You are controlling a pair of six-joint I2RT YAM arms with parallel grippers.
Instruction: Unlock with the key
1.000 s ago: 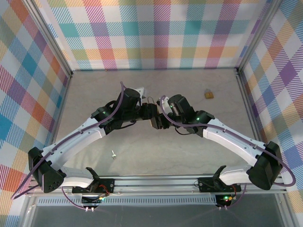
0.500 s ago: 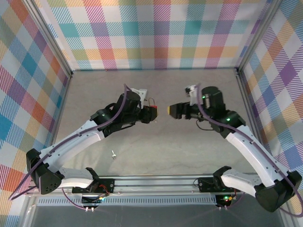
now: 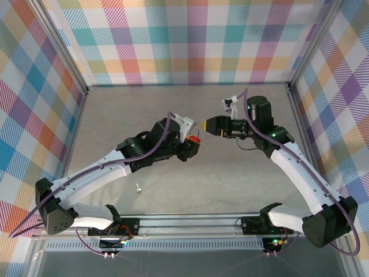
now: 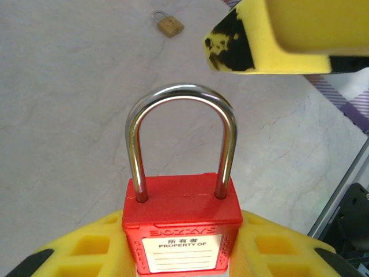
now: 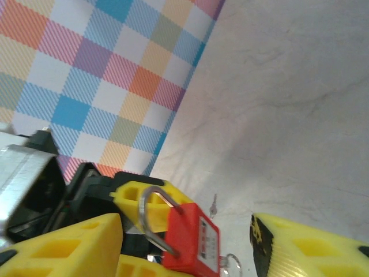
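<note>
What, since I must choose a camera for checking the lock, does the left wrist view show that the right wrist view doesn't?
Left wrist, not right wrist: the red padlock front-on, both shackle legs seated in its body, and a brass lock lying on the table beyond. Right wrist, not left wrist: a tiny metal item on the table, too small to identify. Both: the padlock between the left hand's yellow fingers, and the right hand's finger.

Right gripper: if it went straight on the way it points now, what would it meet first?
Probably the red padlock held in the left gripper; the right wrist view shows it ahead, between the right gripper's open fingers. Depth is unclear, so it might pass just beside it.
</note>
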